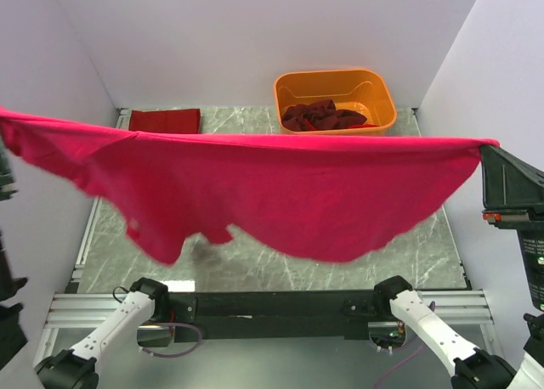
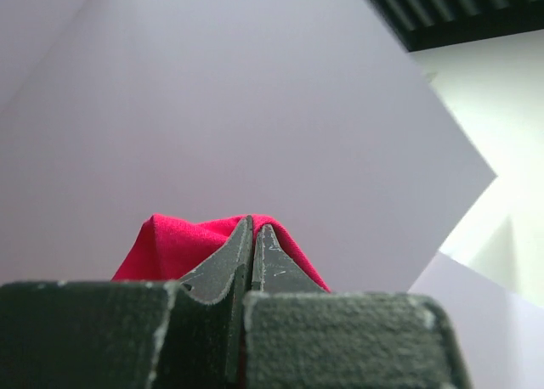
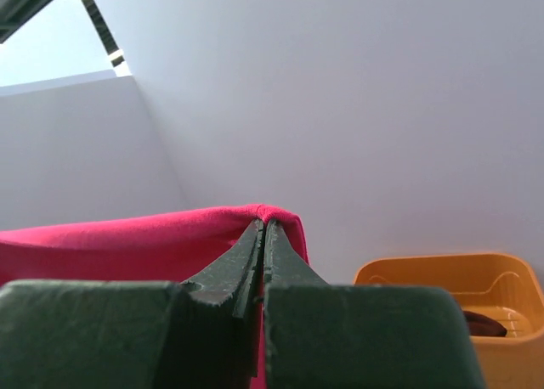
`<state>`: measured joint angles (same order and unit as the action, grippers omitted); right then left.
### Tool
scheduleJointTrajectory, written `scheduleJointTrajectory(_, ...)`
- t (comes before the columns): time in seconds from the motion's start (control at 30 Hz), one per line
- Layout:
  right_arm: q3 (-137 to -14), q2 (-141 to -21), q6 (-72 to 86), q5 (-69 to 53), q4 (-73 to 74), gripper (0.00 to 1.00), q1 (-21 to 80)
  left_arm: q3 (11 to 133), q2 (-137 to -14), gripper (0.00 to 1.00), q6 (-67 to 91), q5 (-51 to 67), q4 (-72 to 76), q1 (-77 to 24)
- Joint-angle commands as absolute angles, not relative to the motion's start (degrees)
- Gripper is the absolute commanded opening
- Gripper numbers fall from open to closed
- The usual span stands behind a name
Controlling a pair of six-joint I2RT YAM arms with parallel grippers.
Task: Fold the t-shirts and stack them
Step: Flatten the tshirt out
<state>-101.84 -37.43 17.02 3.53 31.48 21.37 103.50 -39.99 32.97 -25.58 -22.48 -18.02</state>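
Marble table point(image 1: 272, 274) beneath red t-shirt point(image 1: 280, 189), long axis left-right, corners pinched in left gripper point(image 2: 253, 222) and right gripper point(image 3: 263, 224).

Plain white walls point(image 1: 212, 32) enclose a grey marble-patterned table point(image 1: 255, 272) under soft, even light.

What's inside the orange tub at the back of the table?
The orange tub holds crumpled dark red garments, heaped toward its near side. How many there are, and anything under them, is covered.
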Motion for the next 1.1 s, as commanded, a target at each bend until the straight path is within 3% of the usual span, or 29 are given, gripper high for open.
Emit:
scheduleJointTrajectory(0.0,-103.36,-37.62,15.47,5.18,31.81,0.0,21.01,109.15,-43.67,0.01,29.01,-22.85,-21.53,-17.75)
scheduleJointTrajectory(0.13,-100.83,-38.84,15.2,8.96,31.55,0.0,21.01,107.77,-46.23,0.01,28.3,-22.67,-20.31,-17.67)
scheduleJointTrajectory(0.5,-79.39,-47.28,18.1,29.7,26.64,0.0,20.31,81.59,-59.75,0.01,21.63,-35.07,-10.04,-17.58)
scheduleJointTrajectory(0.67,-60.76,-53.69,22.14,18.86,17.09,0.0,12.42,65.87,-68.36,0.01,20.3,-28.92,2.52,-17.49)
scheduleJointTrajectory(0.77,-51.78,-60.36,21.63,11.8,5.77,0.0,7.23,64.33,-81.33,0.01,20.39,-26.99,6.5,-16.88)
scheduleJointTrajectory(0.9,-52.72,-72.57,19.6,4.14,1.58,0.0,4.31,71.53,-95.6,0.01,21.62,-27.42,2.47,-16.7)
scheduleJointTrajectory(1.07,-58.09,-83.49,17.59,3.34,2.38,0.0,4.04,77.77,-105.8,0.01,23.38,-27.07,0.7,-16.7)
